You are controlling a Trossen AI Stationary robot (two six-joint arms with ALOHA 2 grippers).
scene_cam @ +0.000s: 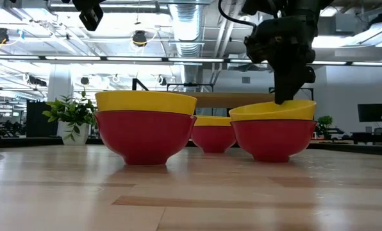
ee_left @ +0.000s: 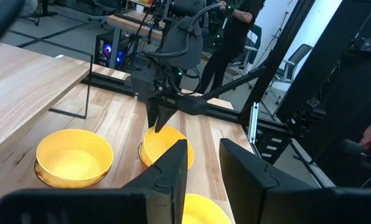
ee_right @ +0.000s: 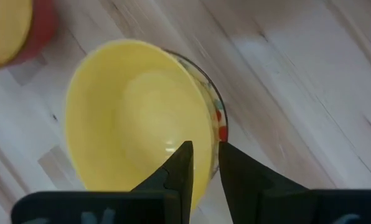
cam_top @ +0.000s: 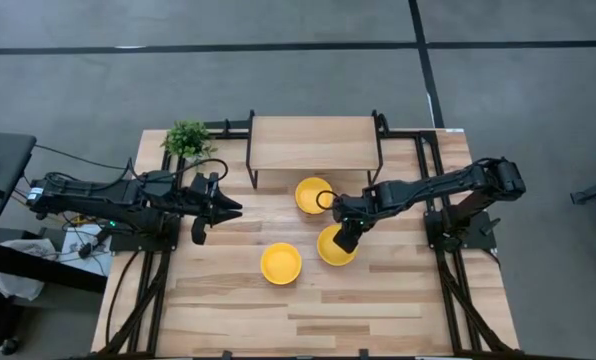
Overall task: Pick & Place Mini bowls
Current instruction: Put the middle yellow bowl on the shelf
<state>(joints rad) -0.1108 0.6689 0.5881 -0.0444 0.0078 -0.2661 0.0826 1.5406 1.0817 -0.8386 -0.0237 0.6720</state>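
Three yellow mini bowls show in the high view: one near the shelf (cam_top: 312,194), one toward the near edge (cam_top: 280,263), one under my right gripper (cam_top: 328,250). In the low view each yellow bowl sits nested in a red-walled bowl (scene_cam: 146,138). My right gripper (cam_top: 346,238) is part open around the rim of the right-hand yellow bowl (ee_right: 136,118); the bowl beneath it has a floral rim (ee_right: 219,121). My left gripper (cam_top: 233,207) hovers open left of the bowls, above the table, touching nothing; its fingers (ee_left: 173,171) point at them. My right gripper (ee_right: 203,149) straddles the rim (ee_right: 205,140) of the yellow bowl, one finger (ee_right: 178,171) inside the bowl and one outside. The fingers come from above, pointing down (scene_cam: 286,96). The yellow bowl (scene_cam: 271,110) lies tilted in the red-walled bowl (scene_cam: 273,138) beneath it.
A wooden shelf on a dark frame (cam_top: 313,143) stands at the far middle of the table, a small green potted plant (cam_top: 186,138) at the far left corner. A person (ee_left: 235,31) stands beyond the table. Bare wood lies along the near edge (cam_top: 308,320).
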